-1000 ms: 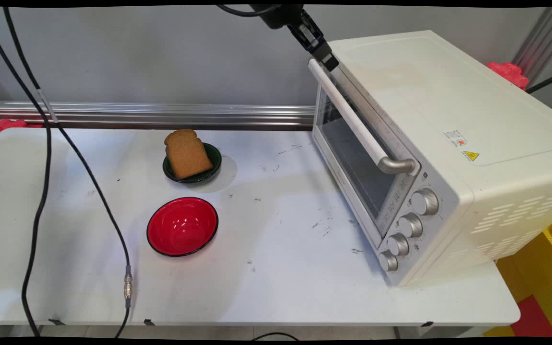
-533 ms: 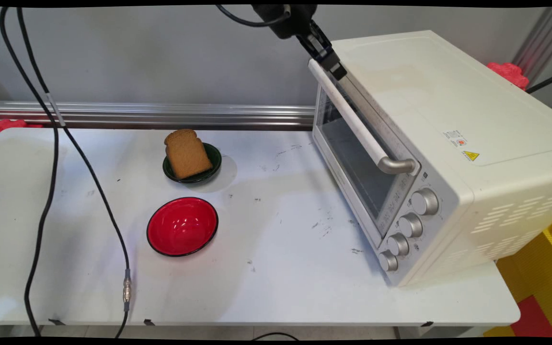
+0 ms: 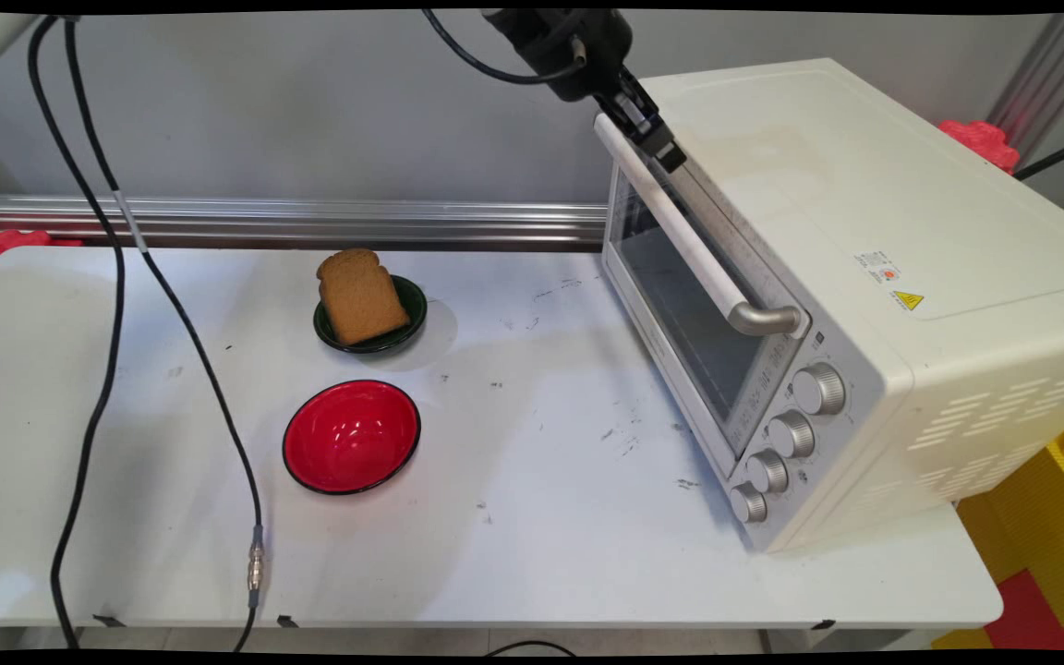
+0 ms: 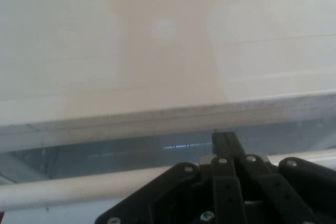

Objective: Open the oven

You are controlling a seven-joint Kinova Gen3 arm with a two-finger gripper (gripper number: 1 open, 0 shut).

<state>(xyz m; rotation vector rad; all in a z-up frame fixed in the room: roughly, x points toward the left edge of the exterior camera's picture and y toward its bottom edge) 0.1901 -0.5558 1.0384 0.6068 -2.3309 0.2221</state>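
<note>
My black gripper [image 3: 668, 155] comes down from the top edge onto the far end of the cream toaster oven [image 3: 864, 212]. Its fingers are shut and poke into the gap between the white handle bar [image 3: 680, 231] and the top of the glass door [image 3: 680, 309]. The door looks closed. In the hand view the gripper [image 4: 223, 140] points past the handle bar [image 4: 79, 190] at the door's top edge, and the oven's cream top [image 4: 168, 40] fills the picture above.
A slice of brown bread [image 3: 361, 297] leans in a small dark green dish [image 3: 414, 309] at mid table. A red bowl [image 3: 352, 436] sits nearer the front. Black cables [image 3: 112, 305] hang at the left. The oven's knobs [image 3: 791, 434] face the front left.
The gripper has moved down and to the right, from the handle's far end deeper into the gap behind the bar. The oven door, bread and bowls have not moved.
</note>
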